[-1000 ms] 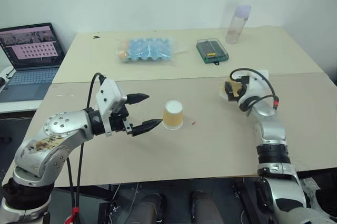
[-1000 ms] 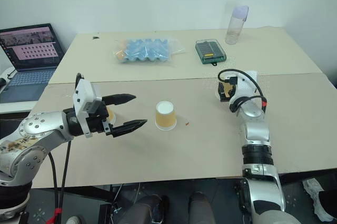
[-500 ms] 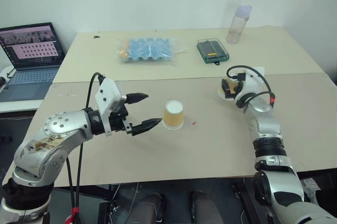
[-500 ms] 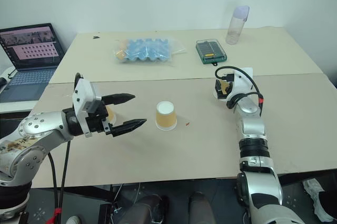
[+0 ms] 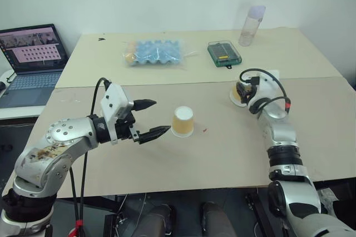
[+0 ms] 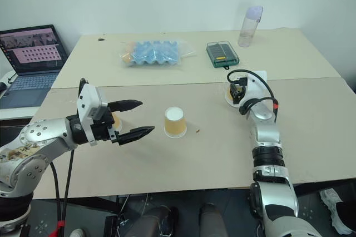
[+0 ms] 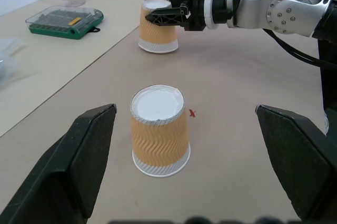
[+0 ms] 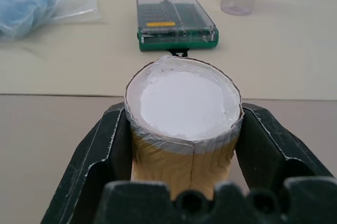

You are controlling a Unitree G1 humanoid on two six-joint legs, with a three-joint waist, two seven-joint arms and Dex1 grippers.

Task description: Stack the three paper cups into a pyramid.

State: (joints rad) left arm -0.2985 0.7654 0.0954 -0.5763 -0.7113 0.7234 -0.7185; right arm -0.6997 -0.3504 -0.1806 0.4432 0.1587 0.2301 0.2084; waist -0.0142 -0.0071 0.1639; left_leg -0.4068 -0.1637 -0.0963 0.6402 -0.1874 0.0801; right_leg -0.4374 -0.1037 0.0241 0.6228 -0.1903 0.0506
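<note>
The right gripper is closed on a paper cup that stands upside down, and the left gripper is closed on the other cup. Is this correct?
Not quite. The left gripper is open, the middle cup standing free between its fingers, as the left wrist view shows. The right gripper is indeed closed on an upside-down cup.

A beige table (image 5: 167,164) held upturned paper cups (image 5: 183,121), a blue egg tray (image 5: 156,52), a green case (image 5: 223,53) and a clear bottle (image 5: 251,24).

A small yellow-orange paper cup (image 7: 159,132) with a matt, zigzag-embossed wall and plain white base stands upside down on a smooth, matt beige table (image 5: 222,153). A matching paper cup (image 8: 184,124) shows a slightly crumpled base edge between matt black plastic fingers (image 8: 105,150). Behind lie a glossy clear plastic case with a green base (image 5: 223,53), a crinkled clear plastic bag (image 5: 156,52) and a tall translucent plastic bottle (image 5: 251,24).
</note>
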